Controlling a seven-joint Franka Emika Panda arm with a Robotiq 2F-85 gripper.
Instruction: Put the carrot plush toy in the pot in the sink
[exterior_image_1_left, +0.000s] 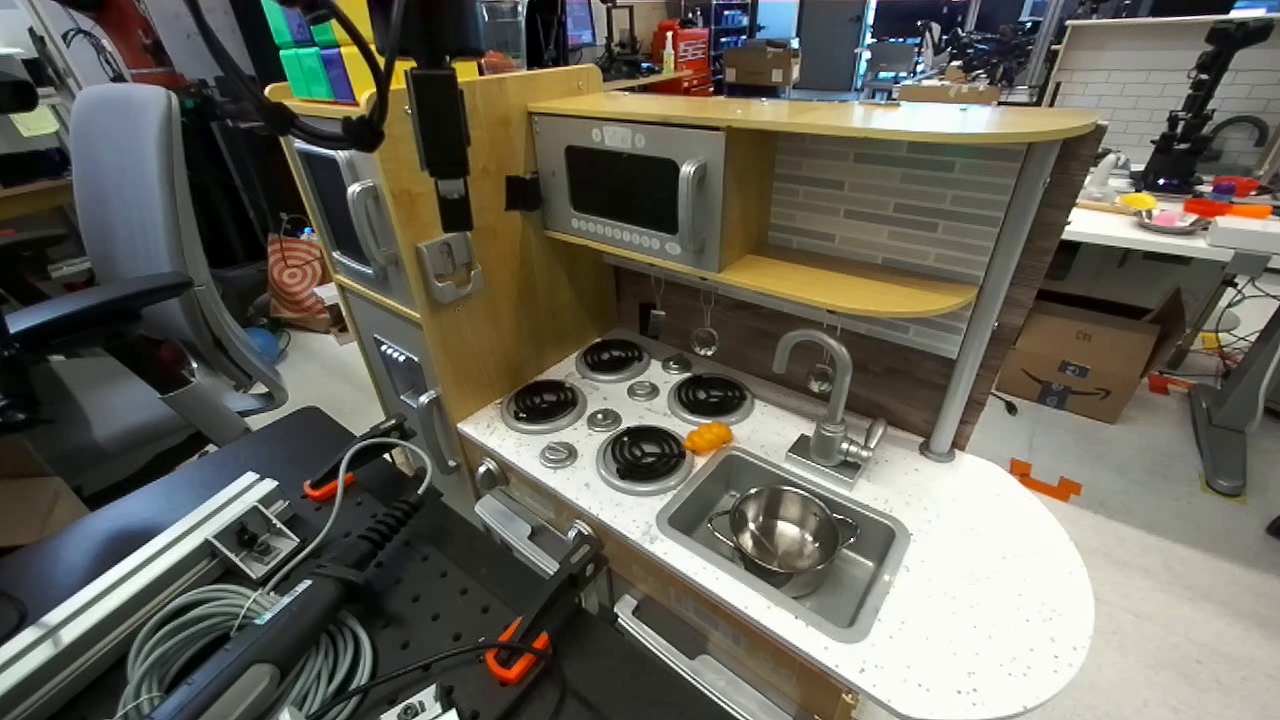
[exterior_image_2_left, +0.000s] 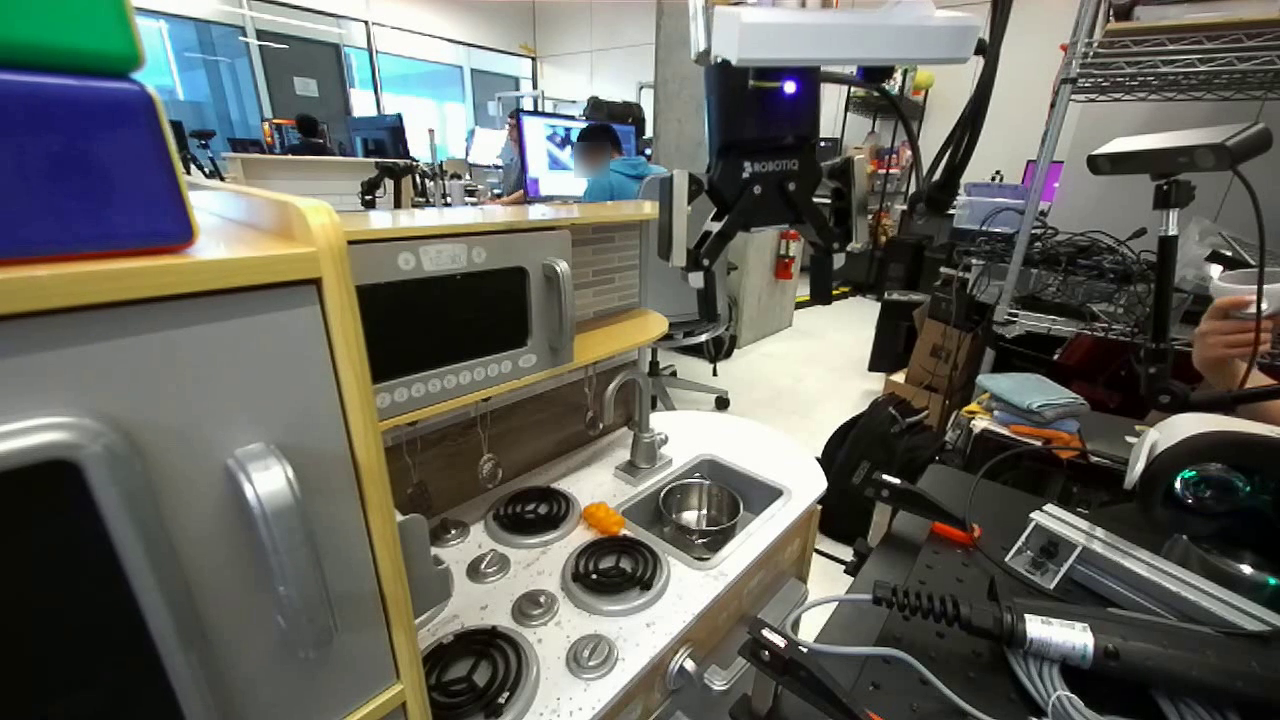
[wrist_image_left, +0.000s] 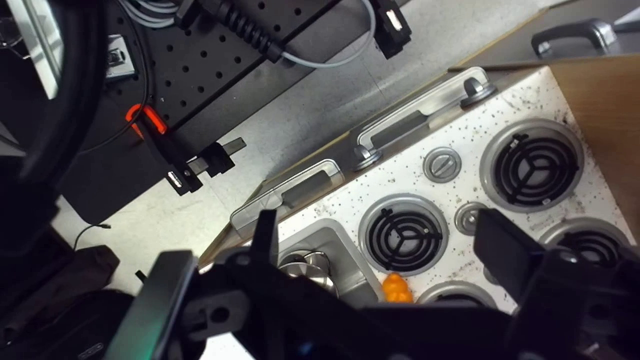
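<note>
A black two-fingered Robotiq gripper (exterior_image_2_left: 764, 292) hangs fingers-down from a white, boxy section of robot arm (exterior_image_2_left: 845, 38), well above the level of the speckled white counter (exterior_image_1_left: 1000, 580) of a wooden toy kitchen (exterior_image_1_left: 495, 330). In an exterior view the gripper's body stands upright, a small violet light (exterior_image_2_left: 790, 88) glowing on its mount and black cables (exterior_image_2_left: 936, 193) bunched beside it. Its fingers are spread wide, a broad gap between the tips and nothing in their hold. The wrist view, looking down, shows the same stance: one black finger toward each side of the frame, the counter well below. An exterior view catches the gripper nearly edge-on at the top of the frame, a dark fingertip (exterior_image_1_left: 456, 212) pointing straight down before the kitchen's side wall. The small orange carrot plush toy (exterior_image_1_left: 708, 437) lies on the counter, well apart from the gripper, between a round black coil burner (exterior_image_1_left: 647, 453) and a corner of the rectangular stainless-steel sink (exterior_image_1_left: 868, 585); whether it touches either cannot be made out. In the sink, a small round pot of shiny silver metal (exterior_image_1_left: 780, 525), a loop handle on each side, stands upright with its mouth up. A curved silver faucet (exterior_image_1_left: 830, 440) rises just beside the basin.
</note>
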